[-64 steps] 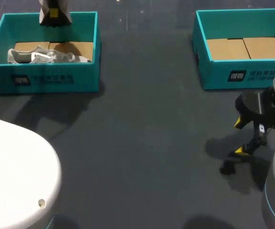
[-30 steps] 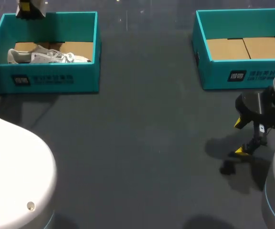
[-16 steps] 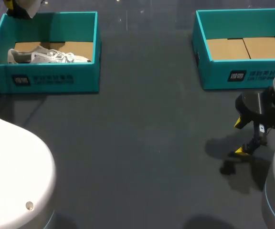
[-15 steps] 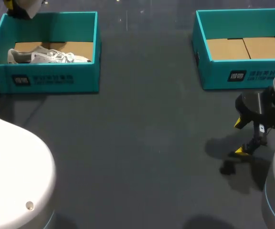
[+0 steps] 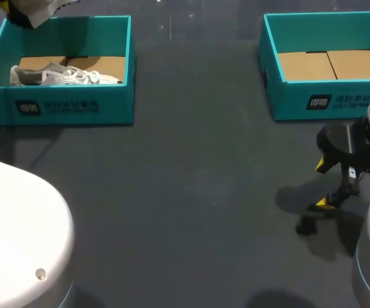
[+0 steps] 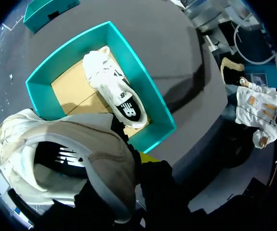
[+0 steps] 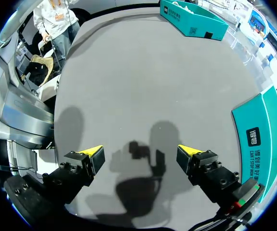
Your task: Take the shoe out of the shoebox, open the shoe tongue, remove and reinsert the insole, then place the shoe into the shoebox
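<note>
My left gripper [image 5: 15, 11] hangs above the back left corner of the left teal shoebox [image 5: 63, 106], shut on a beige and white shoe [image 5: 44, 6]. In the left wrist view that shoe [image 6: 66, 163] fills the space at the gripper [image 6: 138, 161], its opening turned toward the camera; only one yellow tip shows. Below it, a second white shoe [image 6: 114, 94] sits upright in the shoebox [image 6: 143, 86]; it also shows from above [image 5: 63, 76]. My right gripper [image 5: 329, 185] stands open over bare table at the right, nothing between its fingers [image 7: 145, 154].
A second teal shoebox [image 5: 326, 102] with a bare cardboard floor stands at the back right, just behind my right gripper. The dark table stretches wide between the two boxes and toward the front.
My left gripper has carried the shoe slightly down and to the left, from over the box's back wall to past its back left corner. The right arm has not moved.
</note>
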You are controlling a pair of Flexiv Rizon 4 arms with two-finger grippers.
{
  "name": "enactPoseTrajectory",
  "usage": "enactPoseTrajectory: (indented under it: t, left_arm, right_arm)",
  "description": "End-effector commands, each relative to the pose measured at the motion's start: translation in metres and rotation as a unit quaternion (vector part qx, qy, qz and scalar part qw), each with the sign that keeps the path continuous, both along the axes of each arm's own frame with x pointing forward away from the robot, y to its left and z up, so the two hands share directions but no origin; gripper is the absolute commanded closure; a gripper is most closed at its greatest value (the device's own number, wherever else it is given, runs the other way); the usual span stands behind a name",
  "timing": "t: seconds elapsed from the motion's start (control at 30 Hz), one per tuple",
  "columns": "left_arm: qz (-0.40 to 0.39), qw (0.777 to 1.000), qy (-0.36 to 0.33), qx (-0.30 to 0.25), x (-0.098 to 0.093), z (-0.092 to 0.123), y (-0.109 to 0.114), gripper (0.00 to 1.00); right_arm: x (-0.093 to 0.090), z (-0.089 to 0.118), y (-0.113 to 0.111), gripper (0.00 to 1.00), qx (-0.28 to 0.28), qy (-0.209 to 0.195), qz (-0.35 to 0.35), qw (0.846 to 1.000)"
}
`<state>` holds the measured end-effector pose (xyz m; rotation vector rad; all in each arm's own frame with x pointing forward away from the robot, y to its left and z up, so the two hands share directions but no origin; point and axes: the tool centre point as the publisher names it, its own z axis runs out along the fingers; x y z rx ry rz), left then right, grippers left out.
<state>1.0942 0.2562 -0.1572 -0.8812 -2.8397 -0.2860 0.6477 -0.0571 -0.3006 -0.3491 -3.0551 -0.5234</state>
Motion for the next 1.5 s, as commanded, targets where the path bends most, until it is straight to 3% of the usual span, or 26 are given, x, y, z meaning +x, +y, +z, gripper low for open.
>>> enactPoseTrajectory:
  t: [0.03, 0.37, 0.43, 0.47, 0.53, 0.57, 0.63, 0.7, 0.73, 1.1, 1.5]
  left_arm:
    - [-0.250, 0.968, -0.020, 0.014, -0.006, -0.004, 0.009, 1.00]
    - [-0.250, 0.968, -0.020, 0.014, -0.006, -0.004, 0.009, 1.00]
    - [-0.277, 0.960, -0.023, 0.016, 0.002, -0.003, 0.014, 1.00]
    - [-0.327, 0.945, -0.017, 0.011, 0.006, -0.004, 0.017, 1.00]
    - [-0.325, 0.945, -0.023, 0.029, 0.015, -0.005, 0.022, 1.00]
    - [-0.375, 0.927, -0.017, 0.017, 0.018, -0.005, 0.025, 1.00]
    - [-0.380, 0.924, -0.022, 0.040, 0.027, -0.006, 0.030, 1.00]
    - [-0.437, 0.899, -0.018, 0.037, 0.031, -0.007, 0.036, 1.00]
    - [-0.416, 0.909, -0.007, 0.042, 0.038, -0.008, 0.038, 1.00]
    - [-0.416, 0.909, -0.007, 0.042, 0.038, -0.008, 0.038, 1.00]
    - [-0.445, 0.894, 0.022, 0.046, 0.056, -0.046, 0.044, 1.00]
  right_arm:
    - [-0.002, 0.000, 0.000, 0.00, -0.001, -0.001, -0.001, 1.000]
    - [-0.002, 0.000, 0.000, 0.00, -0.001, -0.001, -0.001, 1.000]
    - [-0.002, 0.000, 0.000, 0.00, -0.001, -0.001, -0.001, 1.000]
    - [-0.002, 0.000, 0.000, 0.00, -0.001, -0.001, -0.001, 1.000]
    - [-0.002, 0.000, 0.000, 0.00, -0.001, -0.001, -0.001, 1.000]
    - [-0.002, 0.000, 0.000, 0.00, -0.001, -0.001, -0.001, 1.000]
    - [-0.002, 0.000, 0.000, 0.00, -0.001, -0.001, -0.001, 1.000]
    - [-0.002, 0.000, 0.000, 0.00, -0.001, -0.001, -0.001, 1.000]
    - [-0.002, 0.000, 0.000, 0.00, -0.001, -0.001, -0.001, 1.000]
    - [-0.002, 0.000, 0.000, 0.00, -0.001, -0.001, -0.001, 1.000]
    - [-0.002, 0.000, 0.000, 0.00, -0.001, -0.001, -0.001, 1.000]
